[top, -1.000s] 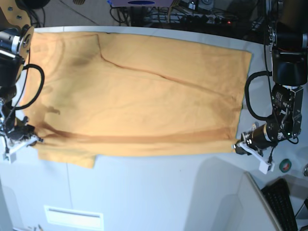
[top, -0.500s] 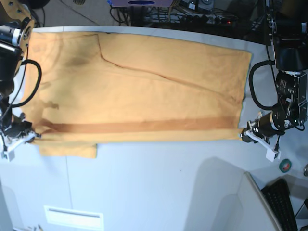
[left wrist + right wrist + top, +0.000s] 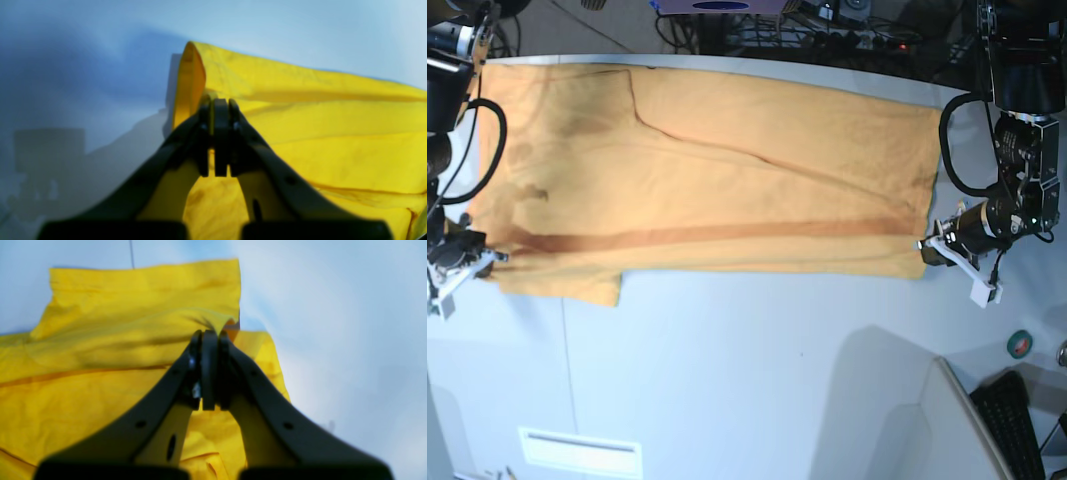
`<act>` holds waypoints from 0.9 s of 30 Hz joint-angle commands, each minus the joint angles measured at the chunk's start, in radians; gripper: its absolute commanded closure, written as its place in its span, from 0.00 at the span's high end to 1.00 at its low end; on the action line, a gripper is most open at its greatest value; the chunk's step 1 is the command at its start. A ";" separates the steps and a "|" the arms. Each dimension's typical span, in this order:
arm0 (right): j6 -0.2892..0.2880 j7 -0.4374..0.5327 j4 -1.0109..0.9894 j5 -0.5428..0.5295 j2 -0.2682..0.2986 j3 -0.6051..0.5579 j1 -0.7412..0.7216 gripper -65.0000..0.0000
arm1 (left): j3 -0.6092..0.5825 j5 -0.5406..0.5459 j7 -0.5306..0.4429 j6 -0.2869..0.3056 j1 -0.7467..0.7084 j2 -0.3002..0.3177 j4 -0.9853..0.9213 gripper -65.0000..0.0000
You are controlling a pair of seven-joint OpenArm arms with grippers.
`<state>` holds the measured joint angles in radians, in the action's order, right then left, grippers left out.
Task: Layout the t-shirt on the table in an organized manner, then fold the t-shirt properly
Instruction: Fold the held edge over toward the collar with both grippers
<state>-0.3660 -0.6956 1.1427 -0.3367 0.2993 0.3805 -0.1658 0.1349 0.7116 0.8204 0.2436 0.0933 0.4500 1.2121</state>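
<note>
Both clenched on the t-shirt (image 3: 707, 180) lying spread across the table's (image 3: 757, 380) far half: left gripper (image 3: 925, 250) pinching its near corner, right gripper (image 3: 489, 262) its opposite near edge.

We see the t-shirt (image 3: 717, 185) lying spread across the far half of the tabletop (image 3: 757, 390). The left claw (image 3: 924, 251) sits at its near right corner, the right claw (image 3: 495, 257) at its near left edge.

T-shirt (image 3: 707, 190) flat across table (image 3: 757, 380)
</note>
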 commanded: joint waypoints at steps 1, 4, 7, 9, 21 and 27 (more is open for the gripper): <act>-0.001 0.015 0.015 -0.003 0.021 0.007 -0.016 0.00 | 0.007 0.012 -0.020 0.006 0.013 0.019 0.019 0.00; -0.001 0.007 0.016 -0.003 0.021 0.008 -0.011 0.00 | 0.009 0.012 -0.022 0.006 0.009 0.019 0.021 0.00; -0.001 -0.022 0.016 -0.003 0.021 0.018 -0.010 0.00 | 0.018 0.012 -0.020 0.006 0.004 0.019 0.039 0.00; -0.001 -0.045 0.016 -0.003 0.021 0.070 -0.008 0.00 | 0.070 0.013 -0.019 0.006 -0.028 0.017 0.077 0.00; -0.001 -0.131 0.073 -0.003 0.007 0.140 0.053 0.00 | 0.128 0.010 -0.020 0.006 -0.129 0.014 0.147 0.00; -0.001 -0.131 0.139 -0.003 -0.012 0.140 0.107 0.00 | 0.133 0.010 -0.019 0.007 -0.140 0.017 0.147 0.00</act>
<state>-0.3672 -0.8429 1.2617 -0.3374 0.2646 0.5152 -0.0410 0.2565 0.7177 0.8204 0.2520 -0.0563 0.4461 1.3415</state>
